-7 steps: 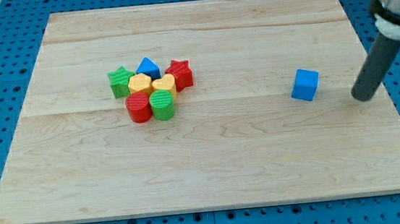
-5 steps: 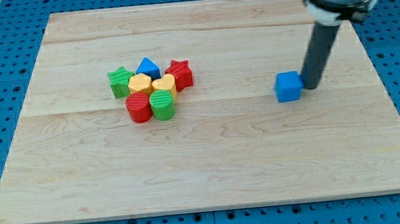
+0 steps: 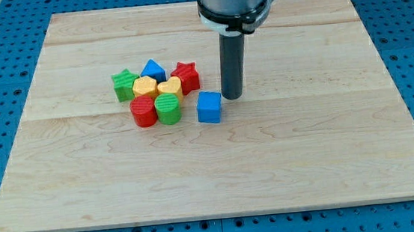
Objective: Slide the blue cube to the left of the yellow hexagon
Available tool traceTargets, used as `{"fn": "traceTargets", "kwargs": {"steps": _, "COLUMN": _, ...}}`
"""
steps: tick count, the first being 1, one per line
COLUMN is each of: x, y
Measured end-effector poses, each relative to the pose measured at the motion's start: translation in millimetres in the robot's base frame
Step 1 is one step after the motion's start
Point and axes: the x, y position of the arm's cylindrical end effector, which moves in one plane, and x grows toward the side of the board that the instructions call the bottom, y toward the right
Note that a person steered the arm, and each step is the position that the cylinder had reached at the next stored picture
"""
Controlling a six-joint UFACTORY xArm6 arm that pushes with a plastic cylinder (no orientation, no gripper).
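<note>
The blue cube (image 3: pixel 208 107) sits on the wooden board (image 3: pixel 212 175), just right of a tight cluster of blocks. The yellow hexagon (image 3: pixel 144 86) is in the middle of that cluster. My tip (image 3: pixel 232 96) is at the blue cube's upper right corner, touching it or nearly so. The dark rod rises straight up from there to the arm at the view's top.
The cluster holds a green star (image 3: pixel 124 85), a blue triangle (image 3: pixel 153 69), a red star (image 3: pixel 185 76), a yellow heart (image 3: pixel 169 88), a red cylinder (image 3: pixel 143 112) and a green cylinder (image 3: pixel 167 108). A blue pegboard surrounds the board.
My tip has swept from the board's right side to the left, pushing the blue cube leftward until it stands just right of the cluster. The cluster has not moved.
</note>
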Motion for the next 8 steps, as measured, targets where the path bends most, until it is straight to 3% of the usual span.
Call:
{"fn": "traceTargets", "kwargs": {"steps": 4, "x": 38, "y": -41}}
{"fn": "traceTargets", "kwargs": {"steps": 6, "x": 52, "y": -91}}
{"fn": "traceTargets", "kwargs": {"steps": 8, "x": 107, "y": -93}}
